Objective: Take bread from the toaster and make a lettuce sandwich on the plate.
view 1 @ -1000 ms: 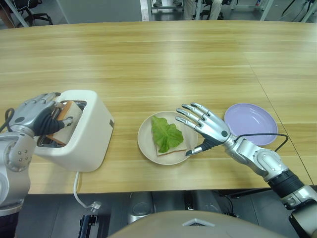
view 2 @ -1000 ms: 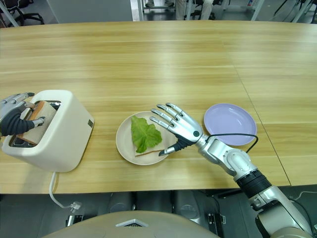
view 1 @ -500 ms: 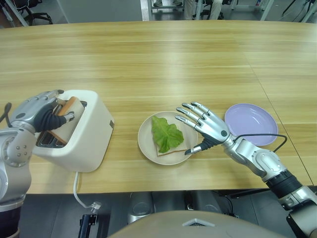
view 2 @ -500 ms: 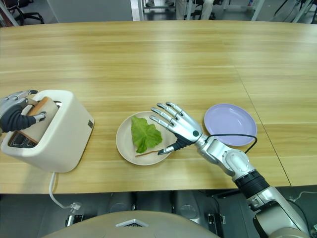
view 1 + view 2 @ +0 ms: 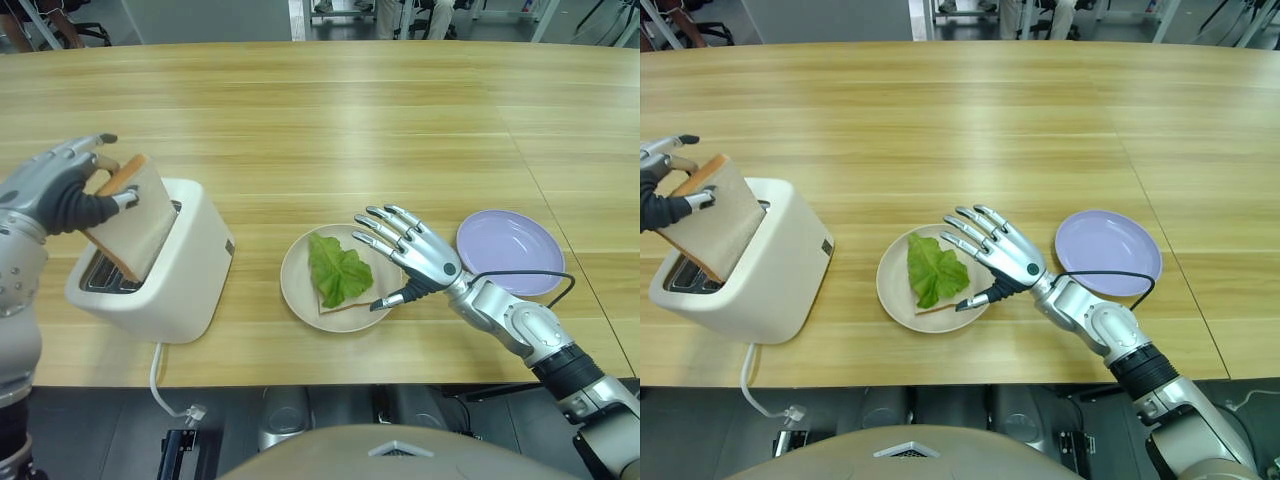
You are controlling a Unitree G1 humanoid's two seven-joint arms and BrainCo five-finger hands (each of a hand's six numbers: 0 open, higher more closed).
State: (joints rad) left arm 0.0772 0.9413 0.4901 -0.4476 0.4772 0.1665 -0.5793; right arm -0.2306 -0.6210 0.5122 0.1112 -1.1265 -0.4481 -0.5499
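Tan square bread slice [image 5: 133,225] is gripped by left robot hand [image 5: 55,190], partly out of white plastic toaster [image 5: 190,272]. Right of toaster, green lettuce leaf [image 5: 337,268] is laid on base slice [image 5: 352,304] on round beige plate [image 5: 293,290]; right robot hand [image 5: 415,250] is splayed, empty. Topping remains.

Nothing here can be read: no word, number or sign is legible. The one candidate is a small dark patch [image 5: 827,247] on the right side wall of the toaster [image 5: 770,275]. It may be a label or a switch, but it is too small to show any letters.
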